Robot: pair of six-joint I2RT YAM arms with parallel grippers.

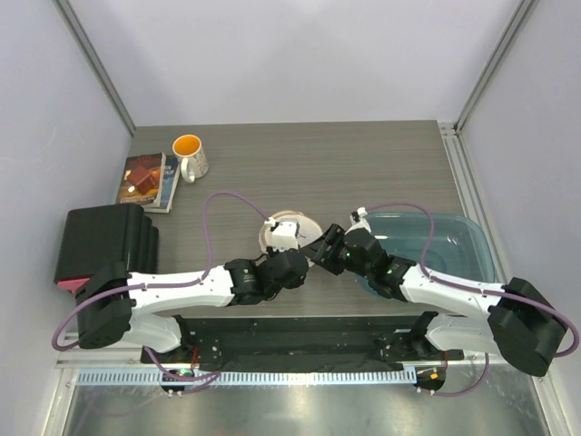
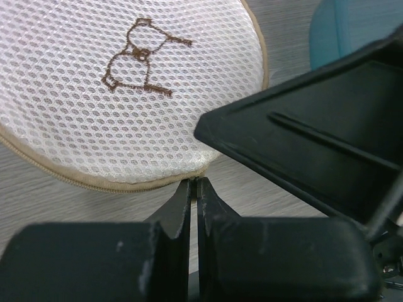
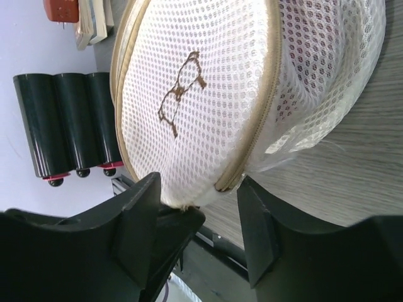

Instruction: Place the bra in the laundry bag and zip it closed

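**Handling note: where to grip**

The laundry bag (image 1: 304, 222) sits mid-desk (image 1: 381, 163). The left pincer (image 2: 195, 189) is pinched tight on its tan rim. The right pincer (image 3: 198, 185) gapes wide, straddling that rim. Judged light, floppy and snag-prone: hold the stiffer zipper rim, not the mesh.

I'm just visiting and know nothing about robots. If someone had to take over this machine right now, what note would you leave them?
Left claw: shut, pinching the laundry bag at its tan zipper rim.
Right claw: open, straddling the bag's edge beside the left one.
Bag: mid-table, left of the teal bin.
Done: no bra shows outside the bag; probably inside, but the mesh hides it.
Left: confirm the zip is fully closed, then let go.
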